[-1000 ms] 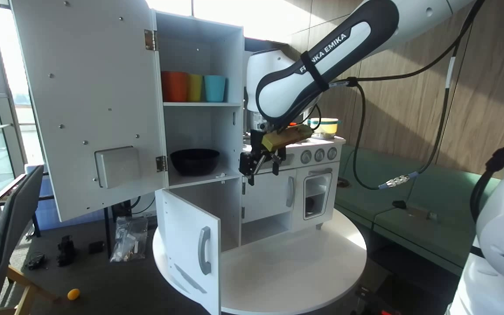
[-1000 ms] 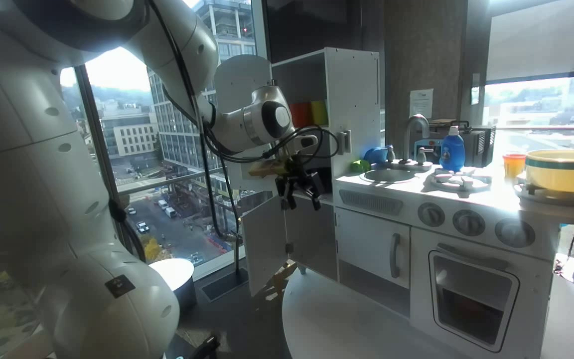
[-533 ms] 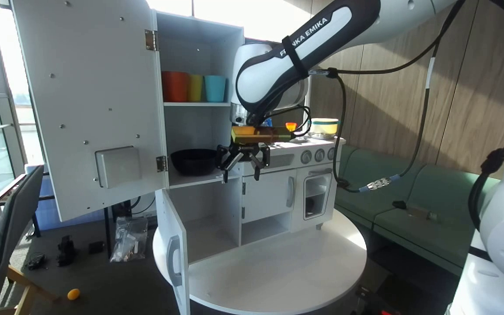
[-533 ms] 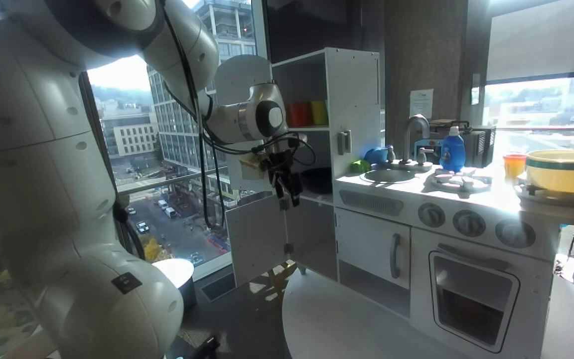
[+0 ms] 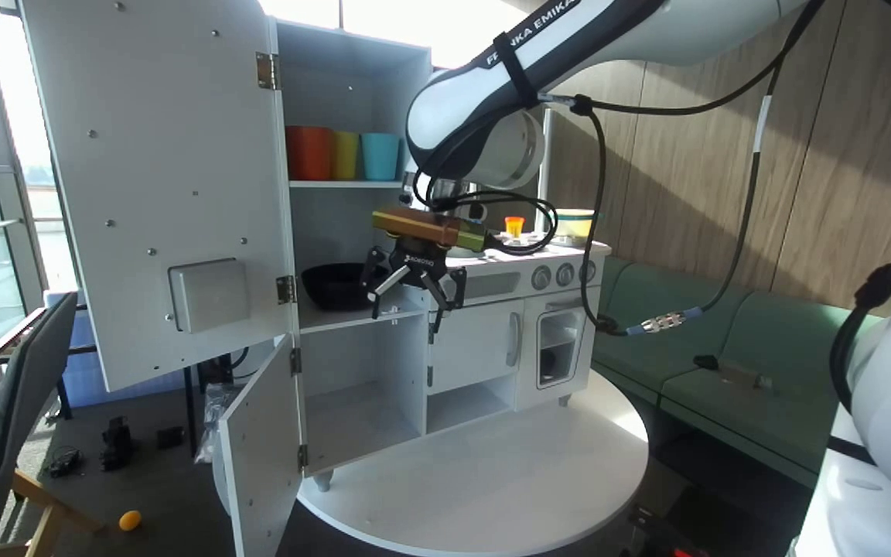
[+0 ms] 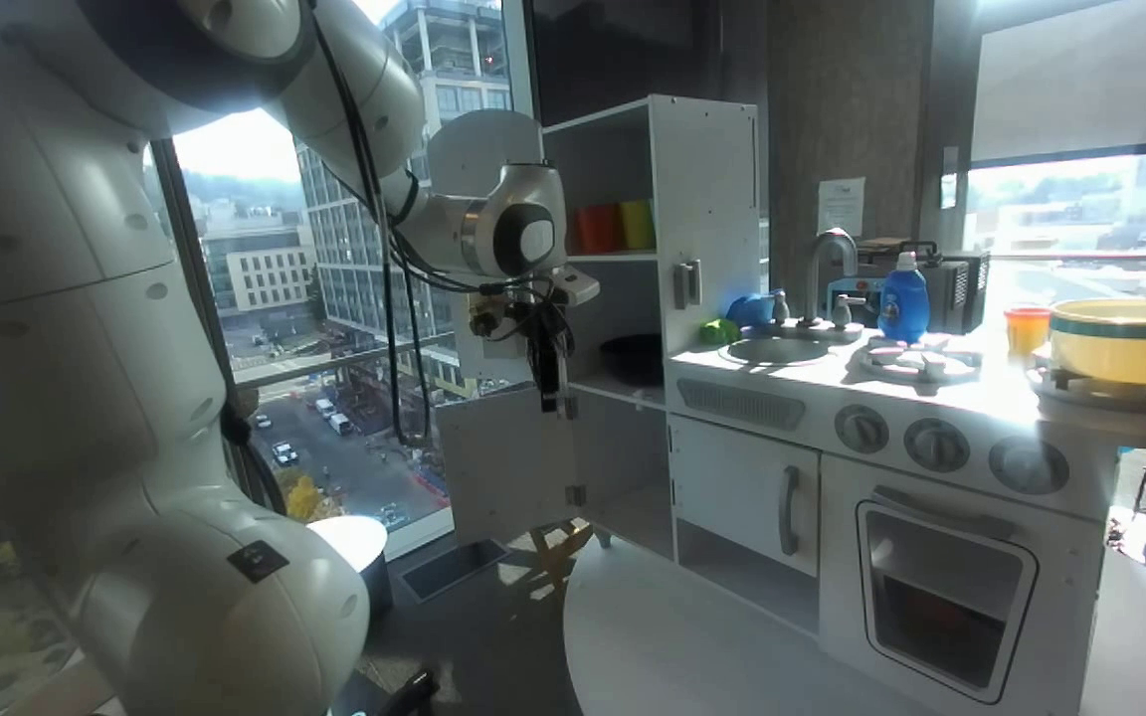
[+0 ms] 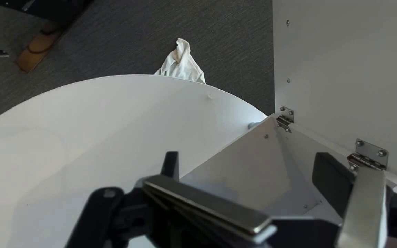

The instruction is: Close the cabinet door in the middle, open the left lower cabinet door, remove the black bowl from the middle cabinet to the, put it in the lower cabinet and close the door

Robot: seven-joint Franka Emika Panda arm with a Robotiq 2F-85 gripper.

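The black bowl point(image 5: 331, 286) stands on the middle shelf of the tall cabinet; it also shows in an exterior view point(image 6: 633, 359) and is out of the wrist view. The lower left cabinet door point(image 5: 261, 449) stands wide open, also in an exterior view point(image 6: 511, 459) and the wrist view point(image 7: 346, 69). The lower compartment point(image 5: 356, 394) behind it is open to view. The small middle door point(image 5: 472, 350) under the sink is shut, also in an exterior view point(image 6: 742, 487). My gripper point(image 5: 405, 319) is open and empty, in front of the cabinet beside the bowl, fingers down point(image 6: 548, 406) point(image 7: 248, 163).
The tall upper door point(image 5: 159, 155) stands wide open at the left. Orange, yellow and blue cups point(image 5: 343, 155) stand on the upper shelf. The counter carries a yellow pot point(image 6: 1130, 340) and a blue bottle point(image 6: 903, 303). The round white table point(image 5: 507, 480) bears the kitchen.
The lower left door has swung outward to wide open. My gripper has moved left across the cabinet front and turned, and stays open.
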